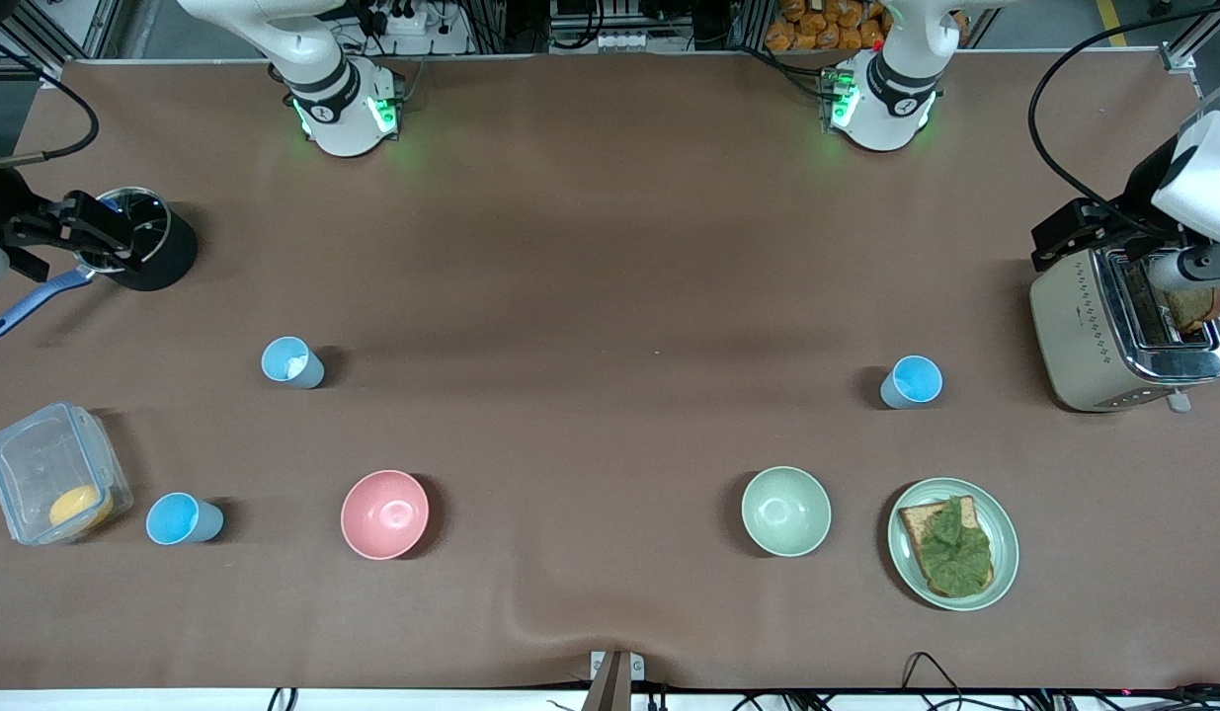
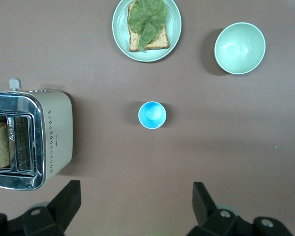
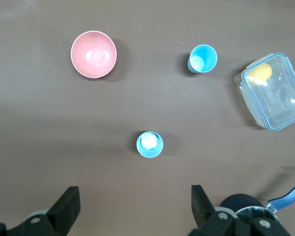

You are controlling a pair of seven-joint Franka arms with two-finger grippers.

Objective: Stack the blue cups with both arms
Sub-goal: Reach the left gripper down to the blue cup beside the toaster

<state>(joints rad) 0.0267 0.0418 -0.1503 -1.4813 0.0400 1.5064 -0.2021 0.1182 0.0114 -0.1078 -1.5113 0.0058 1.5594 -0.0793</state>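
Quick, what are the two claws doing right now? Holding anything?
Left claw: open, holding nothing, up over the table near the toaster.
Right claw: open, holding nothing, up over the table near the pot.

A robotics lab dressed up as a kitchen. Two white arms [image 1: 338, 94] are bolted along one edge of a table [image 1: 610, 247] covered in plain brown sheeting, their bases lit green. Above that edge run aluminium framing, power strips [image 1: 407, 20] and loose black cables. On the table sit household props: a toaster [image 1: 1123, 331] holding a slice of bread, a plate [image 1: 1005, 538] of bread topped with a leaf nearer the camera than the toaster, bowls, cups and a pot [image 1: 150, 247].
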